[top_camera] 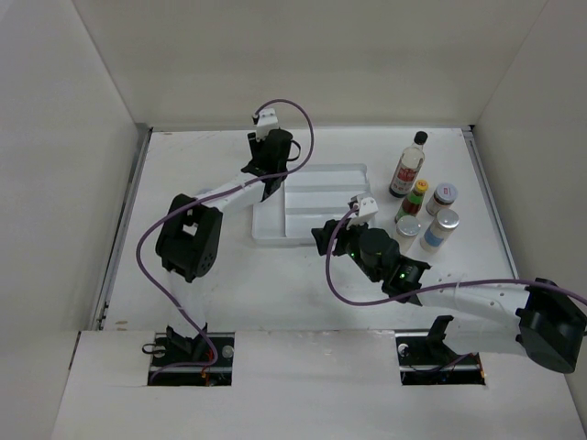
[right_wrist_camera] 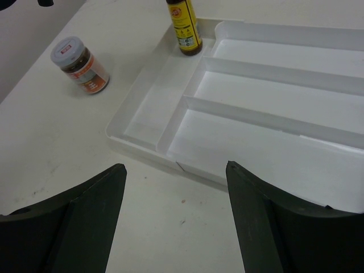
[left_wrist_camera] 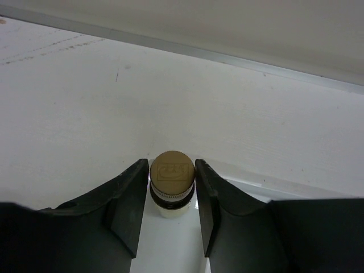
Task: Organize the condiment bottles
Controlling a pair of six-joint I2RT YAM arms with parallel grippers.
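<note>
Placement of a small yellow plastic bottle [left_wrist_camera: 170,209] was in hand: it was pinched upright by its tan cap in the left gripper [left_wrist_camera: 172,170], inside the end compartment of a white divided plastic tray [right_wrist_camera: 142,122]. Release was called for next. The right gripper [right_wrist_camera: 175,166] was held spread, empty; a tall clear black-capped bottle [top_camera: 408,167] was seen on the tabletop [top_camera: 229,284].

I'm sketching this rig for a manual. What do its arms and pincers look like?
The left arm and right arm mix glossy black joint housings with white links. A purple cable runs along each. Green lights glow on the right arm. The left pincer and right pincer each have two matte black, wedge-shaped fingers.
</note>
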